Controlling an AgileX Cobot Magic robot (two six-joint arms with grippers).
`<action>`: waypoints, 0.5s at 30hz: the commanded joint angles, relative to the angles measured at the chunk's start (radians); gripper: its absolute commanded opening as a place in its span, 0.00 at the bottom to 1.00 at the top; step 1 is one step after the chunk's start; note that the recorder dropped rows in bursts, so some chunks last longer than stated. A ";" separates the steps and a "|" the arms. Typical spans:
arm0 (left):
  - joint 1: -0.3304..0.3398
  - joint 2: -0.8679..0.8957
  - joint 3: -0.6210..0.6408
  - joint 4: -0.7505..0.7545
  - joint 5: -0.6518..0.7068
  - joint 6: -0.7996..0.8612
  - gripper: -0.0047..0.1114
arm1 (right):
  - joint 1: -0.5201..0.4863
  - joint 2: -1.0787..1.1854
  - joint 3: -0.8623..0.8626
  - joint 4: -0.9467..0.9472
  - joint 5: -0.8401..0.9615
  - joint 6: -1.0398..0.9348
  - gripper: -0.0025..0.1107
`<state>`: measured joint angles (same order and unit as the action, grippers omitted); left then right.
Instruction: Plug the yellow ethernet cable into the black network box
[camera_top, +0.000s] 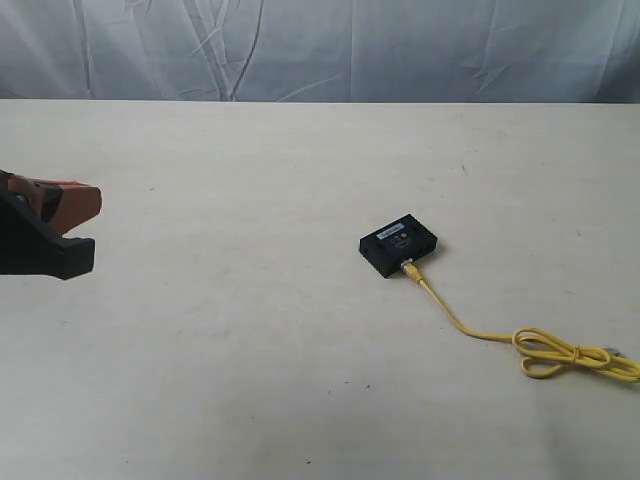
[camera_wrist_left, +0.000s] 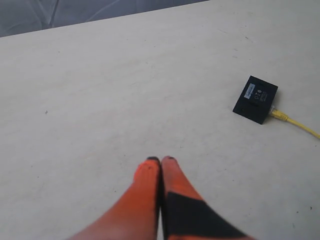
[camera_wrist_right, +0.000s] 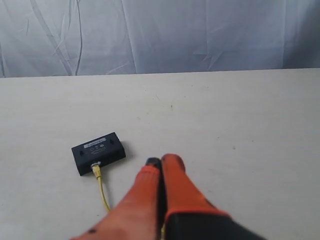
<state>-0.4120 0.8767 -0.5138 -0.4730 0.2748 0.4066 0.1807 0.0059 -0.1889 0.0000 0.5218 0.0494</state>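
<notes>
The black network box (camera_top: 398, 243) lies flat on the table right of centre, pale label up. The yellow ethernet cable (camera_top: 470, 331) has one plug seated in the box's near side; its cord runs right to a tied loop (camera_top: 560, 354) near the right edge. The box (camera_wrist_left: 256, 98) and cable (camera_wrist_left: 295, 122) also show far off in the left wrist view, and the box (camera_wrist_right: 98, 151) with cable (camera_wrist_right: 102, 192) in the right wrist view. My left gripper (camera_wrist_left: 160, 160) is shut and empty, well left of the box. My right gripper (camera_wrist_right: 162, 161) is shut, empty, apart from the box.
A pale table (camera_top: 250, 330) fills the scene, with a wrinkled grey-blue cloth backdrop (camera_top: 320, 45) behind its far edge. The left arm's orange and black body (camera_top: 45, 235) sticks in at the left edge of the exterior view.
</notes>
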 joint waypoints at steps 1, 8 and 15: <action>-0.010 -0.005 0.007 0.001 -0.009 -0.005 0.04 | -0.007 -0.006 0.005 0.000 -0.025 -0.014 0.02; -0.010 -0.005 0.007 0.001 -0.009 -0.005 0.04 | -0.026 -0.006 0.005 0.000 -0.025 -0.014 0.02; -0.010 -0.005 0.007 0.001 -0.007 -0.005 0.04 | -0.144 -0.006 0.005 0.000 -0.029 -0.012 0.02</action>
<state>-0.4120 0.8767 -0.5138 -0.4730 0.2748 0.4046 0.0719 0.0059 -0.1868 0.0000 0.5121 0.0435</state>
